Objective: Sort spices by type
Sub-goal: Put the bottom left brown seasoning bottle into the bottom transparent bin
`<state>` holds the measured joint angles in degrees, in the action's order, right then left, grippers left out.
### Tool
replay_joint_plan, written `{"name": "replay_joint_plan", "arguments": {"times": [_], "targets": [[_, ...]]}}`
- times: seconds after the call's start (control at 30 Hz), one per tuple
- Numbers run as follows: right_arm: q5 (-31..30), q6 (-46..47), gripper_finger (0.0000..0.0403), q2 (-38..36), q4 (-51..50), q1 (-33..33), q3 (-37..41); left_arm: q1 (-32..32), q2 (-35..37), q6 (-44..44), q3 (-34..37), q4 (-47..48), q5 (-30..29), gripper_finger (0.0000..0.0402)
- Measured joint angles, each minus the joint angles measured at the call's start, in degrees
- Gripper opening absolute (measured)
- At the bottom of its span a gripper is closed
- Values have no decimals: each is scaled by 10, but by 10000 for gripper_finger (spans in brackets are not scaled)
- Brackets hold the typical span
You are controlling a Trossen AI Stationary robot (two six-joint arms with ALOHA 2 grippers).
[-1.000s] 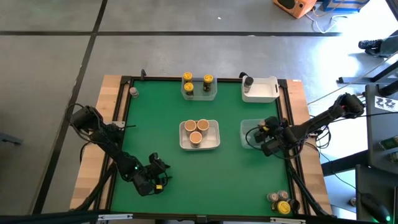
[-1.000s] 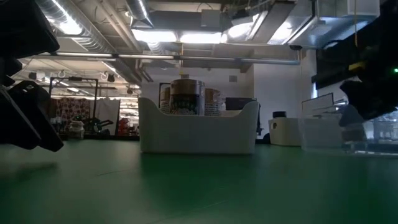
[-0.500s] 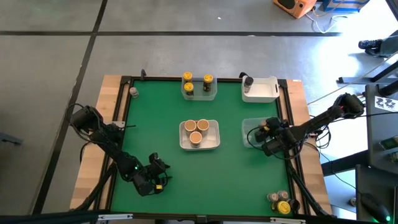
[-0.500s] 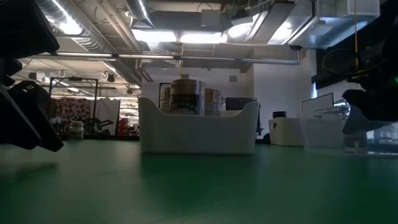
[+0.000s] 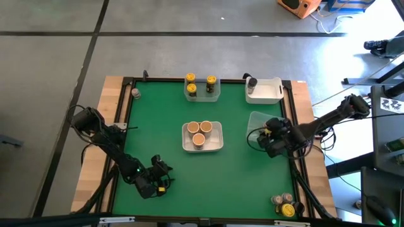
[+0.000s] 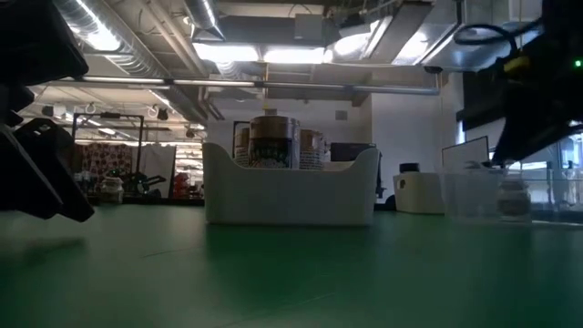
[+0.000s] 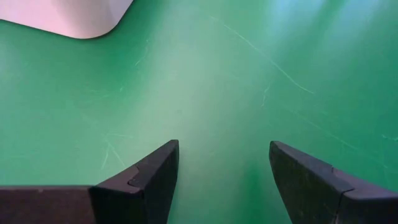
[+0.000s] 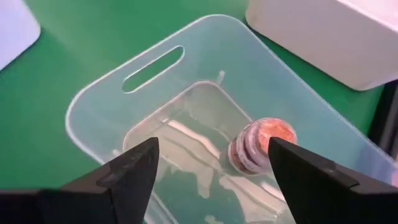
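High view, right gripper (image 5: 264, 140) over the clear tub (image 5: 257, 120) at the green desk (image 5: 164, 135) right edge, left gripper (image 5: 165, 174) idle near front, right wrist view, fingers (image 8: 134, 168) spread wide, holding nothing, spice jar (image 8: 261, 145) (tan cap) standing inside that tub, left wrist view, fingers (image 7: 152, 177) apart and empty.

There were 4 tubs (image 5: 202, 146): 3 yellow-capped jars (image 5: 190, 78) in one, 3 tan-capped jars (image 5: 194, 128) in another, and 1 jar (image 8: 262, 145) in the clear tub (image 8: 112, 99).
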<state>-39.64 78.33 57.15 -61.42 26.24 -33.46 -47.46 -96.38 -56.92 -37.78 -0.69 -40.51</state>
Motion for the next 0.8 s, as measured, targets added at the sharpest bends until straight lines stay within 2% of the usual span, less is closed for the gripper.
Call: {"name": "replay_joint_plan", "arguments": {"times": [0.13, 0.33, 0.63, 0.8], "targets": [[12, -25, 303, 0, -17, 0, -41, 0, 0, -1, 0, 0, 0, 233], [58, -123, 303, 0, 0, 0, -116, 0, 0, -1, 0, 0, 0, 233], [137, -278, 303, 36, 178, 1, -173, 5, 0, 4, 0, -2, 0, 233], [188, -299, 303, 99, 180, 14, -214, 22, 0, 35, 0, -5, 0, 233]]}}
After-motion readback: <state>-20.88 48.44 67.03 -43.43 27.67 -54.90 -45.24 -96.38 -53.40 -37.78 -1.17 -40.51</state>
